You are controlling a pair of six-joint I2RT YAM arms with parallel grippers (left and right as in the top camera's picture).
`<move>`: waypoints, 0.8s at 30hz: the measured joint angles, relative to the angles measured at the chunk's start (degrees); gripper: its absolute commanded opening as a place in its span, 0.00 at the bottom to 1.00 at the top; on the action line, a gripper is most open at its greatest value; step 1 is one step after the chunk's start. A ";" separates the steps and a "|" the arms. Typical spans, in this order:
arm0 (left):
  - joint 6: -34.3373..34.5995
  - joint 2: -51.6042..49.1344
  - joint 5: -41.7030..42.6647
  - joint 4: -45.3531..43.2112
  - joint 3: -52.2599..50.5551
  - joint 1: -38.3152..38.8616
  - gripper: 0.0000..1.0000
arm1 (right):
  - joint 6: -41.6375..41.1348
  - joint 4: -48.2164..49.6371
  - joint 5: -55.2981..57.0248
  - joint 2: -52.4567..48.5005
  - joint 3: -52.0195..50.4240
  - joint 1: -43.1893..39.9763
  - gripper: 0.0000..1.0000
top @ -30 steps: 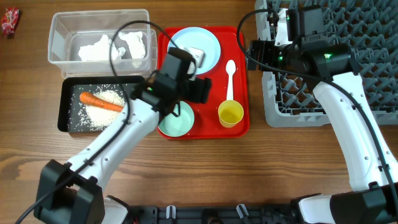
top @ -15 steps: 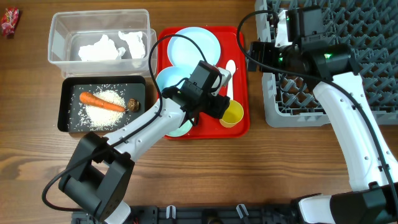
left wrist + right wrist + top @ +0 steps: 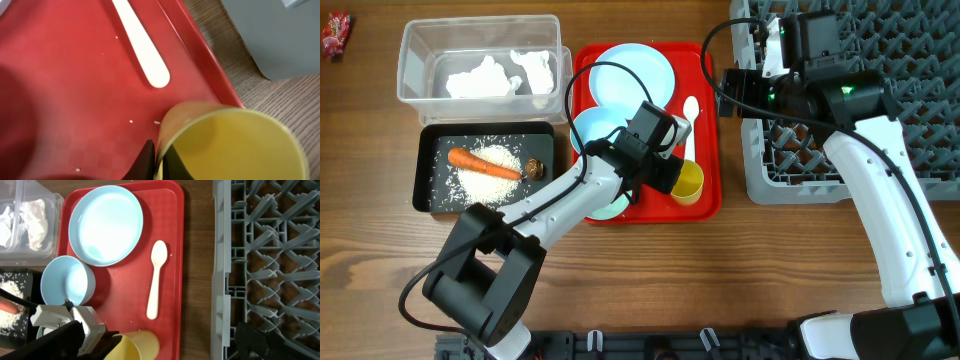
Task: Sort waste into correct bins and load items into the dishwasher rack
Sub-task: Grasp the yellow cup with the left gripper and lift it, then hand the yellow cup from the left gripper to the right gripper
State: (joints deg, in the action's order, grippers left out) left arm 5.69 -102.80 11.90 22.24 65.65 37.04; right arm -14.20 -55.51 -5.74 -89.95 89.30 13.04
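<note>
While the left end effector (image 3: 672,175) is clenched on the rim of the upright yellow cup (image 3: 691,184), at the red tray's (image 3: 712,120) near right corner, the dishwasher rack (image 3: 920,100) lies to its right, under the released right end effector (image 3: 726,86).

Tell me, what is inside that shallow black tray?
The shallow black rectangular tray holds an orange carrot lying on white rice grains and a small brown food lump beside them. The tray floor under the rice heap is covered.
</note>
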 measured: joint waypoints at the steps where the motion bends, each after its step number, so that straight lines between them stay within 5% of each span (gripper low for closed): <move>1: 0.42 0.00 -0.02 -0.17 0.00 0.00 0.04 | 0.00 0.00 0.00 0.00 0.00 0.00 1.00; 11: 6.73 0.85 2.58 -0.17 0.44 -1.49 0.04 | 0.26 -0.22 -0.31 0.00 0.00 0.00 1.00; 21: 8.37 8.11 19.80 -0.35 1.70 -17.53 0.04 | 6.19 5.88 -19.15 0.00 0.00 -1.60 1.00; 24: 8.44 8.11 30.82 -2.80 1.73 -24.70 0.04 | 8.72 6.91 -26.93 0.00 0.00 -3.82 1.00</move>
State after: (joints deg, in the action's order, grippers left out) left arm 14.13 -94.70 42.72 19.44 67.37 12.34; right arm -5.48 -48.60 -32.67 -89.95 89.30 9.21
